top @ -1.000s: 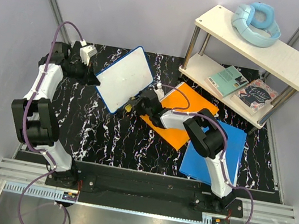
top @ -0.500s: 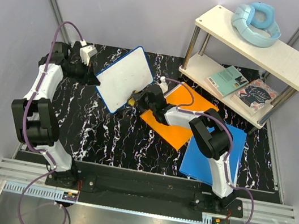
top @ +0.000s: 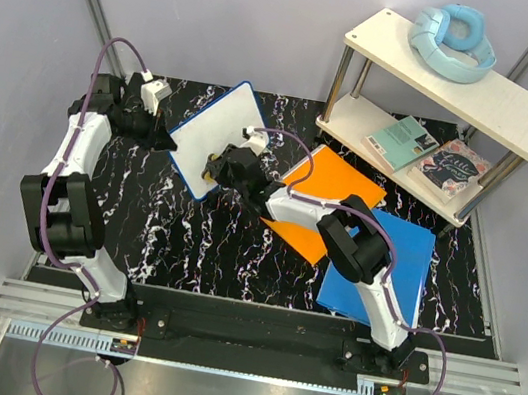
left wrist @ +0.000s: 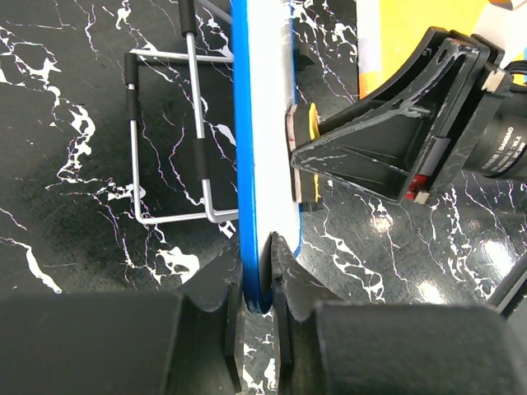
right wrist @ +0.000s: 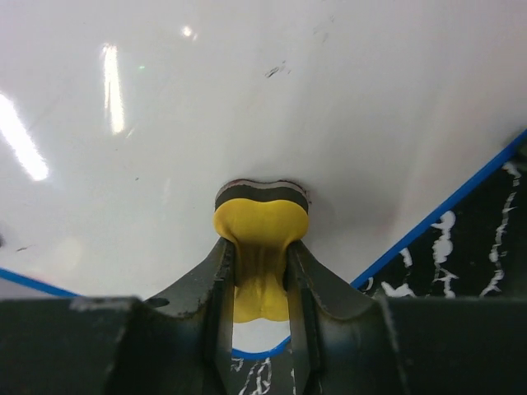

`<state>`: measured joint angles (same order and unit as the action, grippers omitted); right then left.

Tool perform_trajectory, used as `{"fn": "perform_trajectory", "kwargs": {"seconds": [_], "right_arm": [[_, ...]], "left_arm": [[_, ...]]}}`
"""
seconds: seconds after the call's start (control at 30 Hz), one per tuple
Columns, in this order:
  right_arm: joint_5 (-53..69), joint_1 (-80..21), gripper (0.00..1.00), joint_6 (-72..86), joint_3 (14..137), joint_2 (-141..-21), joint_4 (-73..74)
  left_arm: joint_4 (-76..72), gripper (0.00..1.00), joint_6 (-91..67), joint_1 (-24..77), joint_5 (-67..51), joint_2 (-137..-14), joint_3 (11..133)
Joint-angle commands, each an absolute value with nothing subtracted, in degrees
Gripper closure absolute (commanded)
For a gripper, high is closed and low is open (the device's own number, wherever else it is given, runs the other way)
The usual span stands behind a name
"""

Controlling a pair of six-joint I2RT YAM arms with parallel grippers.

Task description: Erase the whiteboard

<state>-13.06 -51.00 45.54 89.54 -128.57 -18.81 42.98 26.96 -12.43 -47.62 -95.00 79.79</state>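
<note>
**A:** Where's the whiteboard (top: 219, 134) sitting?

**B:** At the far left of the black marbled table (top: 157, 230), and it isn't lying flat. It stands tipped up on its edge, with its white face turned toward the right arm. The left wrist view shows it edge-on, as a thin blue frame (left wrist: 251, 123) with a wire stand (left wrist: 165, 140) on the table behind it.

**A:** What's holding it up?

**B:** The left tool (top: 165, 138). Its two fingers (left wrist: 284, 263) are nearly closed, and they pinch the blue rim at the board's left edge from both sides.

**A:** And the right tool (top: 218, 167)?

**B:** It is squeezed tight on a yellow eraser (right wrist: 261, 222). The eraser's dark felt side is pressed flat against the white surface.

**A:** Which part of the board does it touch?

**B:** Low down, near a rounded corner. In the right wrist view the blue frame runs just below the eraser and just to its right. The board stands between the two tools, with the left one gripping its rim and the right one pushing the eraser onto its face.

**A:** Any writing visible?

**B:** Only a few small dark specks above the eraser on the board (right wrist: 247, 99). Everything else in view looks white, apart from glare.

**A:** Anything close by?

**B:** An orange folder (top: 342, 185) lies flat under the right arm, and a blue folder (top: 404, 272) is beside it.
</note>
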Motion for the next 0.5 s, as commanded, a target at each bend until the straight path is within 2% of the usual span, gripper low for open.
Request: {"fn": "perform_trajectory", "kwargs": {"seconds": [0.0, 0.3, 0.47], "right_arm": [[-22.66, -51.5, 1.0, 36.14, 93.16, -130.16, -14.51], [-27.68, -53.43, 1.0, 28.58, 93.78, -131.22, -12.92], [-26.37, -55.37, 1.0, 26.28, 92.46, -131.05, -16.07]], "left_arm": [[45.26, 1.0, 32.96, -11.78, -40.08, -97.38, 79.28], [45.26, 1.0, 32.61, -11.78, -40.17, -97.82, 79.45], [45.44, 1.0, 32.96, -11.78, -39.99, -97.65, 79.37]]}}
